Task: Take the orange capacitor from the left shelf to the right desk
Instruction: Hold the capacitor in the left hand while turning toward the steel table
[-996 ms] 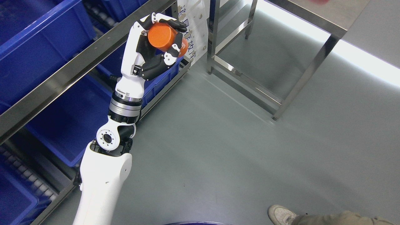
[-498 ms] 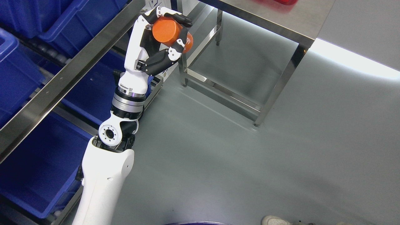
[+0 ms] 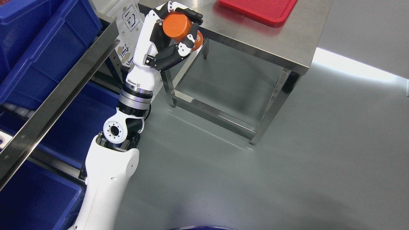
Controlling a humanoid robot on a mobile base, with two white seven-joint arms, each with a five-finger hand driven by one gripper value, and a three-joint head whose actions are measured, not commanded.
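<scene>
My left hand (image 3: 179,30) is raised at the upper middle of the head view, its black fingers (image 3: 191,14) and thumb curled around an orange capacitor (image 3: 176,26), a short cylinder lying on its side. Hand and capacitor hang over the near left edge of a steel desk (image 3: 255,38). A red tray (image 3: 258,9) lies on the desk top at the back. The shelf rail (image 3: 57,102) runs diagonally along the left. No right arm shows.
Blue bins (image 3: 48,48) fill the shelf on the left, above and below the rail. The desk's steel legs (image 3: 271,108) and lower crossbar (image 3: 211,113) stand on the grey floor, which stretches open to the right and front.
The whole picture has shifted, so the camera has turned toward the desk. The desk top and red tray have come into view, and the shoe at the bottom edge is gone. The hand still holds the capacitor.
</scene>
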